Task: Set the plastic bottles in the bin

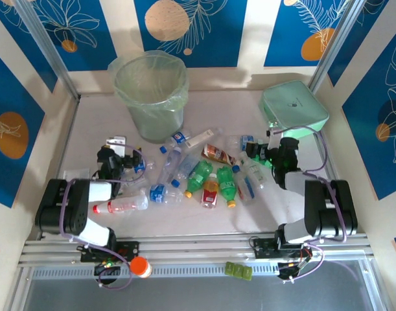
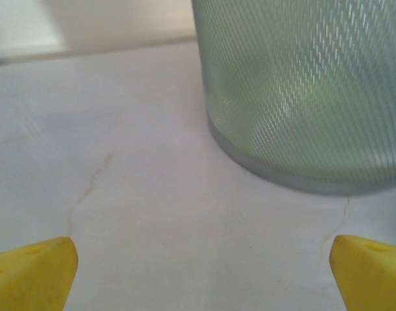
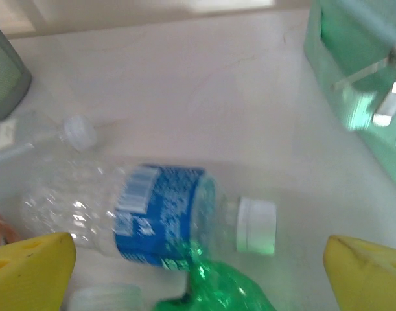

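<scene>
The bin (image 1: 150,97), tall, pale green and lined with a clear bag, stands at the back left. The plastic bottles lie scattered in front of it: several clear ones with blue caps (image 1: 170,166), two green (image 1: 199,176), one orange-red (image 1: 210,193), one clear with a red cap (image 1: 123,205). My left gripper (image 1: 129,158) is open over bare table (image 2: 185,194), and the bin's base (image 2: 301,97) is just ahead to the right. My right gripper (image 1: 260,154) is open above a clear blue-labelled bottle (image 3: 159,217) and a green bottle (image 3: 217,288).
A flat mint-green case (image 1: 295,107) sits at the back right, close to my right gripper (image 3: 201,272) and its case wall (image 3: 360,78). Blue-patterned walls close in the table. An orange cap (image 1: 140,266) rests on the front rail.
</scene>
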Tool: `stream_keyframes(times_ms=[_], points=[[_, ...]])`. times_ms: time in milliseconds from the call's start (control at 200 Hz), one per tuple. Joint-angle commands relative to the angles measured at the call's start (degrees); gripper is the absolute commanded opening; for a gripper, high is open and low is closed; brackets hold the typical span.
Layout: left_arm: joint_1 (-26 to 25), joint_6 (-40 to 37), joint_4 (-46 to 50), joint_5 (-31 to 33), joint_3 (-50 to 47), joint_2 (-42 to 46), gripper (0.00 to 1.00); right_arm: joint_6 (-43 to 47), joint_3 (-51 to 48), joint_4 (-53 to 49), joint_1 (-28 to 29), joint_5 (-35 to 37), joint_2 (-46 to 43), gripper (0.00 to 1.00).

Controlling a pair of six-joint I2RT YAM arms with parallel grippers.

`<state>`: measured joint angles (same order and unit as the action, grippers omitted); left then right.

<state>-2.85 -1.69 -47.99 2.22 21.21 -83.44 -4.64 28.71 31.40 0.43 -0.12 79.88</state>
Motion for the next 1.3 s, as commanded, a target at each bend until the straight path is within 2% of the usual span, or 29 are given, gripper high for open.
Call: stream_keyframes(times_ms=[0, 80, 145, 215, 280, 320, 385, 440, 465, 485, 540, 590, 635, 675, 730, 815, 850, 930, 980, 1035, 1080, 1175, 1225, 1295], points=[[-0.37, 1.56, 8.48, 5.72, 2.20, 8.89, 0.99, 2.98, 6.35, -14.43, 4.34, 4.91, -9.59, 0.99], [-3.26, -0.08, 10.00, 6.74, 3.38, 16.13, 0.99, 6.51, 8.82, -20.52, 10.78, 9.07, -16.90, 0.99], [-7.51, -1.85, 12.37, 7.01, 5.29, 22.63, 0.99, 9.40, 10.24, -24.30, 17.63, 11.61, -22.90, 0.99], [-14.45, -2.05, 20.11, 7.84, 9.34, 29.85, 0.99, 8.83, 13.11, -30.13, 24.36, 11.50, -29.38, 0.99], [-20.69, 1.65, 29.97, 6.54, 13.88, 35.16, 0.99, 8.33, 16.57, -35.10, 31.72, 12.28, -33.72, 0.99], [-25.56, 4.54, 34.28, 8.70, 16.54, 36.90, 0.99, 7.71, 19.65, -40.14, 36.20, 13.97, -35.44, 0.99], [-34.60, 6.56, 43.13, 14.07, 21.88, 37.72, 0.99, 2.47, 25.48, -49.62, 43.09, 21.89, -36.43, 0.99], [-40.72, 8.25, 53.16, 18.24, 27.22, 37.28, 0.99, -10.18, 30.94, -60.44, 46.63, 30.58, -36.22, 0.99], [-42.66, 10.44, 58.39, 20.21, 29.69, 36.94, 0.99, -16.99, 33.72, -67.50, 46.76, 31.35, -36.11, 0.99], [-43.54, 12.92, 63.06, 20.97, 31.85, 36.69, 0.99, -19.42, 35.32, -72.07, 46.00, 29.26, -36.11, 0.99], [-43.38, 22.59, 80.53, 21.00, 39.64, 35.65, 0.99, -20.01, 35.95, -76.66, 41.67, 16.61, -36.69, 0.99], [-43.26, 23.17, 92.42, 19.28, 44.66, 34.79, 0.99, -21.58, 36.24, -79.76, 37.76, 7.39, -36.35, 0.99], [-43.24, 26.04, 97.44, 19.81, 45.90, 34.81, 0.99, -23.75, 37.41, -85.23, 36.08, 6.68, -34.35, 0.99], [-43.06, 30.64, 100.57, 20.14, 45.68, 35.62, 0.99, -25.61, 38.83, -90.66, 35.85, 9.75, -32.25, 0.99], [-42.34, 32.34, 100.33, 15.85, 44.14, 37.07, 0.99, -29.37, 38.68, -95.54, 36.22, 14.44, -30.42, 0.99], [-41.73, 36.50, 95.71, 11.18, 39.10, 38.63, 0.99, -27.07, 34.42, -94.05, 36.97, 9.99, -30.44, 1.00], [-41.64, 36.88, 90.85, 8.60, 35.88, 38.75, 0.99, -27.37, 32.93, -93.32, 37.12, 10.42, -30.15, 0.97], [-41.39, 40.07, 84.11, 6.98, 31.84, 36.16, 0.99, -29.44, 30.07, -91.79, 35.36, 12.74, -28.19, 0.88], [-41.32, 41.58, 82.72, 6.08, 31.82, 33.39, 0.99, -31.29, 29.86, -92.46, 35.03, 17.69, -25.87, 0.84], [-41.28, 43.27, 83.17, 3.91, 33.07, 30.09, 0.99, -36.25, 29.80, -94.15, 36.04, 26.93, -23.33, 0.86], [-41.38, 42.77, 83.14, 0.20, 34.07, 27.68, 0.99, -37.88, 29.21, -94.04, 36.29, 30.02, -21.76, 0.87], [-41.51, 40.70, 85.19, -1.54, 35.74, 24.47, 0.99, -31.24, 24.97, -86.88, 37.84, 30.44, -21.98, 0.85], [-41.45, 39.99, 86.19, -1.26, 36.24, 23.91, 0.99, -28.21, 22.70, -82.97, 35.68, 25.32, -22.58, 0.81], [-41.45, 39.57, 86.98, -1.30, 36.80, 23.94, 0.99, -28.50, 22.27, -81.80, 30.68, 17.71, -21.23, 0.76]])
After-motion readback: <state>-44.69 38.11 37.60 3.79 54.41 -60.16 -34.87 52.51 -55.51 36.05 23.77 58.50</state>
